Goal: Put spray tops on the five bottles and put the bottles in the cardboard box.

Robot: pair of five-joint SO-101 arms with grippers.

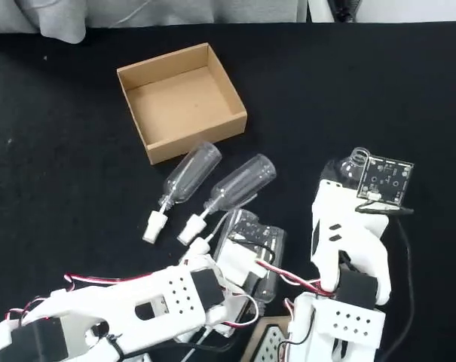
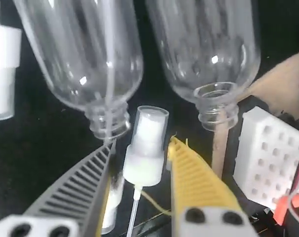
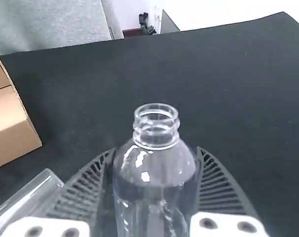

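Bottle point(image 3: 154, 168) clamped in right fingers point(image 3: 219, 187); spray top point(image 2: 147, 148) between left fingers point(image 2: 194, 175).

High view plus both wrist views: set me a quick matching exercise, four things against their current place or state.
1 cardboard box
2 bottle in the right gripper
3 loose spray top
4 bottle nearest the box

A between the fingers of the left gripper
B empty
C neck open, no top
D lying down, top not on

Pairs: 1-B, 2-C, 3-A, 4-D

two uncapped bottles point(image 1: 190, 175) (clear) beside box point(image 1: 198, 140)
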